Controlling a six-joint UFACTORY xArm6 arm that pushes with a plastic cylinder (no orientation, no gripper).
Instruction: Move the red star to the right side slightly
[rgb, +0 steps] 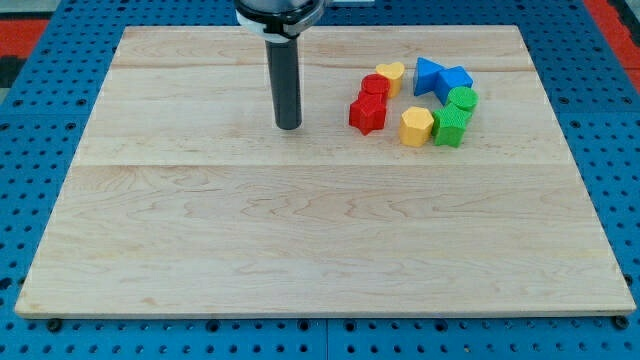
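Here, no pincer is fitted: the arm ends in a straight dark rod, so nothing can be opened, narrowed or held, and nothing is gripped. My tip (288, 125) is seen resting on the wooden board (300, 240), in the upper half, a little to the view's left of the cluster of blocks. It is not touching any block; a strip of bare wood is visible between it and the nearest one.

The red star (367, 114) is found just to the view's right of my tip, at nearly the same height on the board. It is placed at the left edge of the cluster. Directly above it, touching or nearly so, a second red block (376, 86) is seen, its shape not clearly made out. A yellow heart (391, 73) is set at the top, beside that red block. Further right, two blue blocks (441, 78) are pressed together. Below them a yellow hexagonal block (416, 126) is located, with a green block (450, 127) beside it and another green block (462, 99) above that one.
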